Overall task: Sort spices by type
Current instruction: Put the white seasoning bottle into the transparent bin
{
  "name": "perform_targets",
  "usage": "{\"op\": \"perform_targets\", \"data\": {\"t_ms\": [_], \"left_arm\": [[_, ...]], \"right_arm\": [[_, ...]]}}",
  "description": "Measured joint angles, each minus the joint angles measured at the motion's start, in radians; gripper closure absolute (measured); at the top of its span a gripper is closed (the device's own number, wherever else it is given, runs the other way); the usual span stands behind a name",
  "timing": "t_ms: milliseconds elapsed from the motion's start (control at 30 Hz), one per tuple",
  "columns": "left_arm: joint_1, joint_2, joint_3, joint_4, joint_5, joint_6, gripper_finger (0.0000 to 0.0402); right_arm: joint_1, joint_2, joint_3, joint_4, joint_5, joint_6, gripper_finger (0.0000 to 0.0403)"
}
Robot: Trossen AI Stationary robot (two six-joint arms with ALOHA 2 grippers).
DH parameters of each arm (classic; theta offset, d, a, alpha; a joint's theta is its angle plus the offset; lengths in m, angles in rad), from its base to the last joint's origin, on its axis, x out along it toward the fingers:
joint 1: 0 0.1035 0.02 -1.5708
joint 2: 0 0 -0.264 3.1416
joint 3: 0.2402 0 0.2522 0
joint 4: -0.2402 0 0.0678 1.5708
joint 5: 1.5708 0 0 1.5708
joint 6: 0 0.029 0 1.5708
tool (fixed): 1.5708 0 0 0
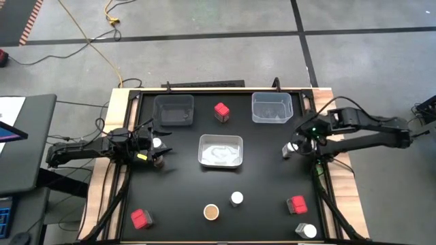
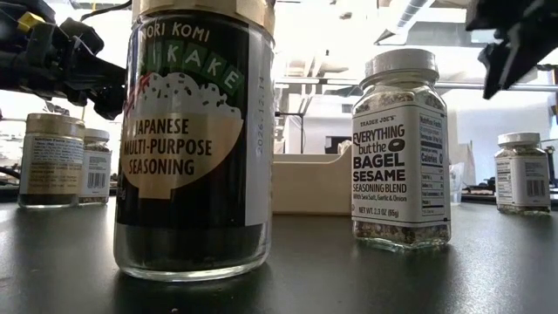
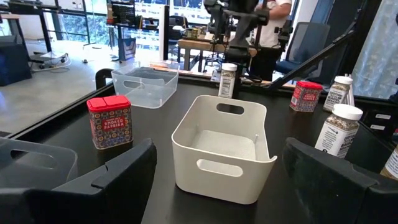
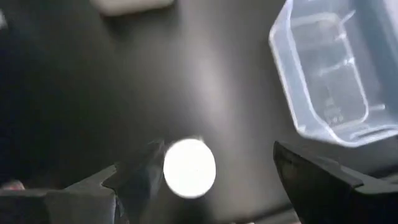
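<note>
Right gripper [image 4: 214, 171] open above white-lidded jar [image 4: 189, 168] | glass — rigid, slick, likely breakable | grip below lid

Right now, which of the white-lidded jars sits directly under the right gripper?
The white-lidded jar at the table's right edge, below the right gripper, whose open fingers straddle its lid. The other white-lidded jars stand apart: one by the left gripper, two nearer the front.

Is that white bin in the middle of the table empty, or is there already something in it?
Empty. The white bin shows only its bare floor in the left wrist view, with no jar inside.
</note>
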Motion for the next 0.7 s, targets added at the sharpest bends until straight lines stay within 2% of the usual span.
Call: {"op": "perform_targets", "data": {"t_ms": [167, 700], "left_arm": [[0.000, 0.000, 0.000, 0.000, 0.000, 0.000, 0.0068], [0.000, 0.000, 0.000, 0.000, 0.000, 0.000, 0.0068]], "right_arm": [[0.000, 0.066, 0.000, -0.062, -0.016, -0.069, 0.0072], [-0.003, 0.243, -0.024, -0.023, -0.068, -0.281, 0.0072]]}}
